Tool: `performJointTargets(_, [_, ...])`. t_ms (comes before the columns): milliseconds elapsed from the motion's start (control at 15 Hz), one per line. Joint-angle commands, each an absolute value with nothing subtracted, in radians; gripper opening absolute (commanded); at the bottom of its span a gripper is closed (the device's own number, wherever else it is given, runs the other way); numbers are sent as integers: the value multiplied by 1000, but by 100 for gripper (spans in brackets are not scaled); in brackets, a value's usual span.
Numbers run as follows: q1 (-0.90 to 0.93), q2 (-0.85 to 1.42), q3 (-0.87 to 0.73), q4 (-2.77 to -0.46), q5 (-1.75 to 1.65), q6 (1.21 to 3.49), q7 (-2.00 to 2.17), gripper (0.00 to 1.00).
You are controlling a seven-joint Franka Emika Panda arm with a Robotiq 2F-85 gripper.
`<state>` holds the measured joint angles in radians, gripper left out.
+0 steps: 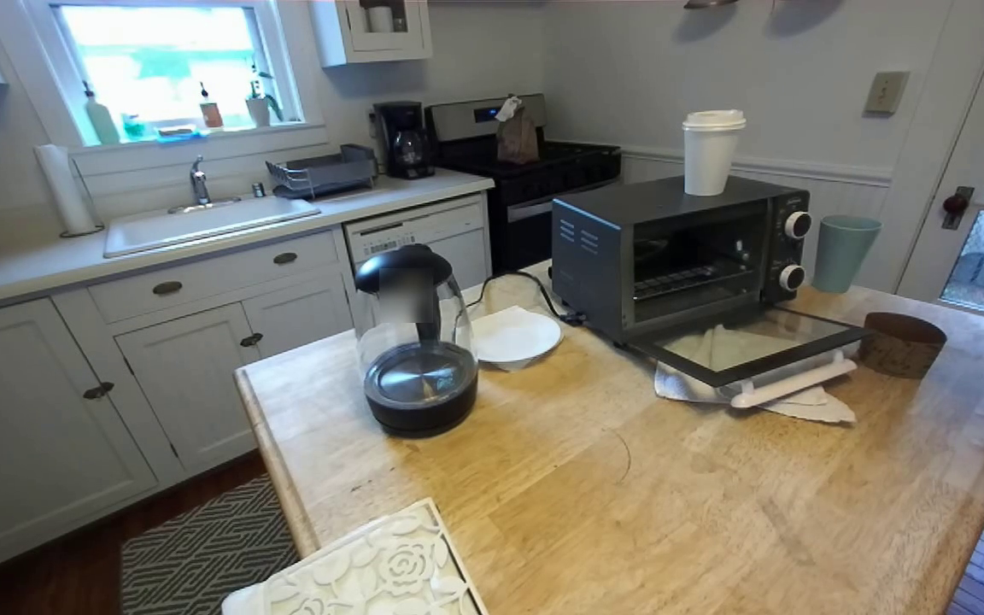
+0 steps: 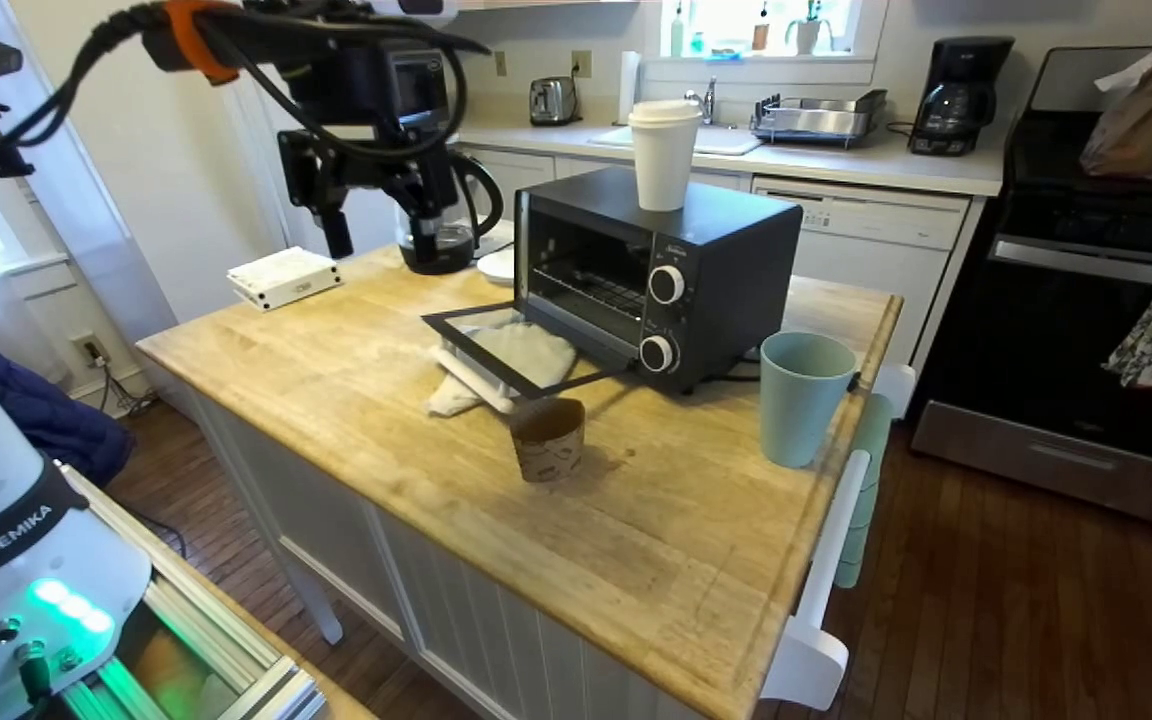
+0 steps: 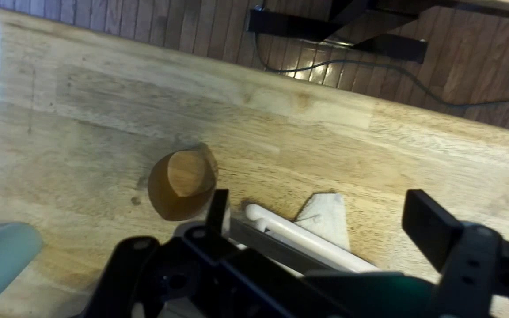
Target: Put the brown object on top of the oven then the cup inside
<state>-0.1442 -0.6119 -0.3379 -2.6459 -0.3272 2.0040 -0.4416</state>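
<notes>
The brown object (image 1: pixel 906 346), a low round vessel, stands on the wooden table by the oven door's corner. It also shows in an exterior view (image 2: pixel 549 440) and, open side up, in the wrist view (image 3: pixel 179 185). The black oven (image 1: pixel 594 256) (image 2: pixel 736 280) has its glass door folded down; the white door handle (image 3: pixel 307 238) shows in the wrist view. The white lidded cup (image 1: pixel 711 154) (image 2: pixel 664 155) stands upright on the oven's top; the wrist view does not show it. My gripper (image 2: pixel 381 240) (image 3: pixel 320 216) is open and empty above the table. The brown object lies beside its left finger in the wrist view.
A teal cup (image 1: pixel 845 254) (image 2: pixel 804 400) (image 3: pixel 0 260) stands beside the oven's knob side. A glass kettle (image 1: pixel 419 367), a white plate (image 1: pixel 516 336) and a white carved box (image 2: pixel 286 277) are also on the table. A cloth (image 2: pixel 526 350) lies under the oven door.
</notes>
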Motion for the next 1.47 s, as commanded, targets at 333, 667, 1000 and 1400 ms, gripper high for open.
performJointTargets(333, [-248,-446,-400,-2721,-384,2368,-545,100])
performJointTargets(667, [-259,-428,-382,-2721,-422,2407,-538,100])
performJointTargets(1000, [-276,-255,-440,-2742,-414,2591,-621,100])
performJointTargets(1400, [-305,-43,-425,-2760,-415,2834,-663,85])
